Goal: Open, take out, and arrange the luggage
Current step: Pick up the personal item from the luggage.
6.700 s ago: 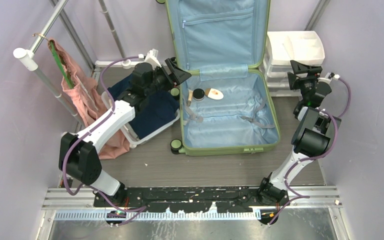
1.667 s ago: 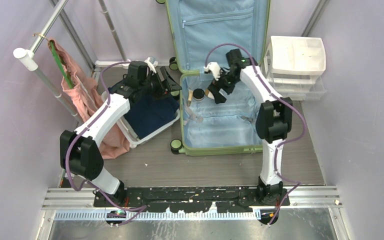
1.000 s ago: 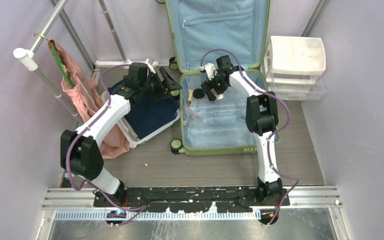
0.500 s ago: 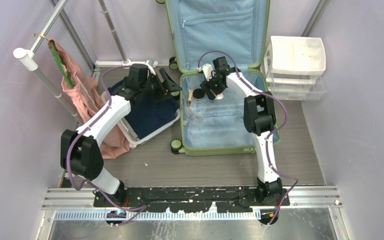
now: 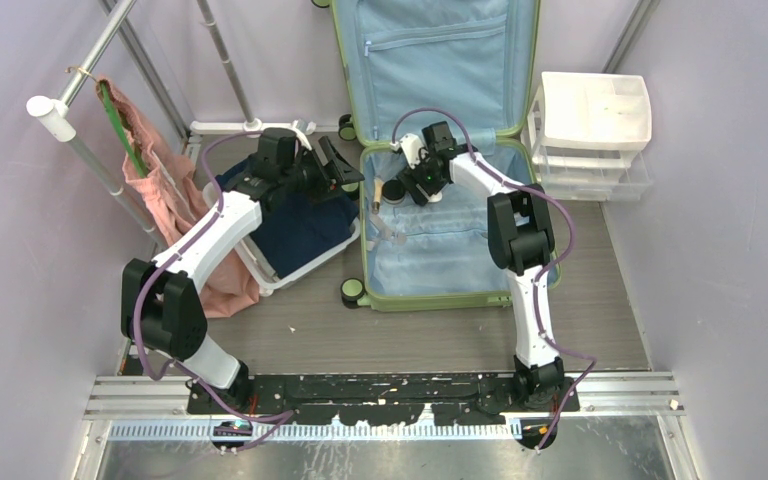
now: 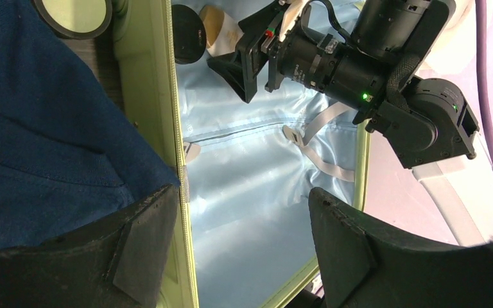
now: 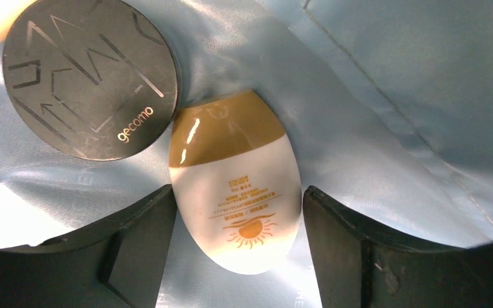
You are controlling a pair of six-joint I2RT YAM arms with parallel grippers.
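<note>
lying open on the floor mid-frame, large light-green hard-shell luggage [image 5: 460, 255]. in its far left corner, right gripper [image 7: 239, 247] spread wide, gripping nothing, astride a white oval tan-capped bottle [image 7: 234, 205] just beside a black round compact [image 7: 90, 83]. over the left rim, left gripper [image 6: 241, 212] likewise spread, empty, beside navy cloth [image 6: 38, 128].

- The suitcase [image 5: 460, 262] has its raised lid cut off by the top edge of the overhead view, so the lid's upper end is out of sight.
- In the suitcase's far left corner, the right gripper [image 5: 400, 190] partly hides the sunscreen bottle [image 7: 234, 186] from overhead.
- Touching that bottle, the black round compact [image 7: 93, 83] loses its upper rim to the wrist picture's edge.
- The bottle's fine print is too small to read.
- Left of the suitcase, the white basket [image 5: 295, 275] is mostly buried under navy cloth [image 5: 305, 225].
</note>
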